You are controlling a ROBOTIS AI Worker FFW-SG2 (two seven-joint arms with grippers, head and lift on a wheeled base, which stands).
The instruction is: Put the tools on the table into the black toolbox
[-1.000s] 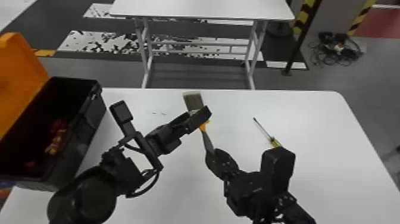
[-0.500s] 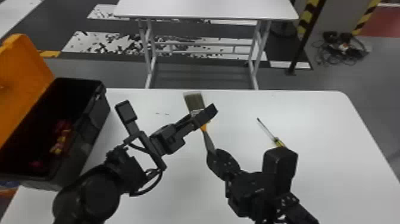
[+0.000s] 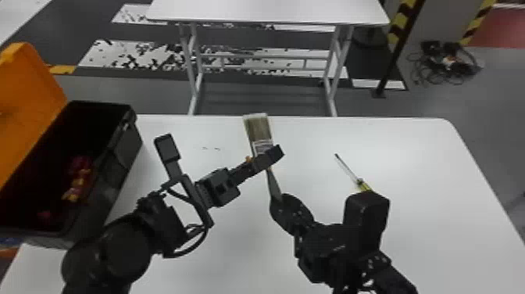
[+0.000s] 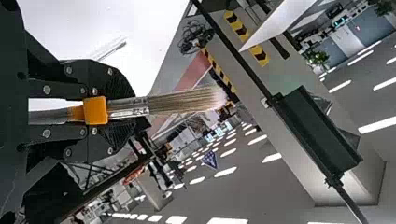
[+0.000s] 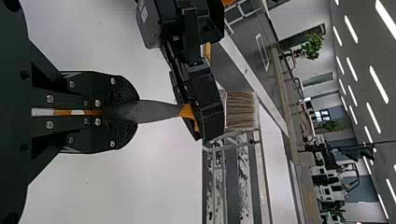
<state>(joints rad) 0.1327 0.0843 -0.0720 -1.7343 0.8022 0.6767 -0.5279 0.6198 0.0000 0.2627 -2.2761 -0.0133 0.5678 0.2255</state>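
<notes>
My left gripper is across the paintbrush above the table, just below its bristles. In the left wrist view my left gripper is shut on the paintbrush, orange collar between its fingers. My right gripper grips the grey handle's lower end; in the right wrist view my right gripper is shut on that handle. A screwdriver with a yellow handle lies on the table beyond the right wrist. The black toolbox stands open at the left, some red and yellow items inside.
The toolbox's orange lid is raised on its far left side. The white table extends right of the arms. A second white table stands beyond, with cables on the floor at the back right.
My left gripper has shifted slightly down along the paintbrush, so more of its label shows above the fingers. My right gripper has barely moved and still has the handle.
</notes>
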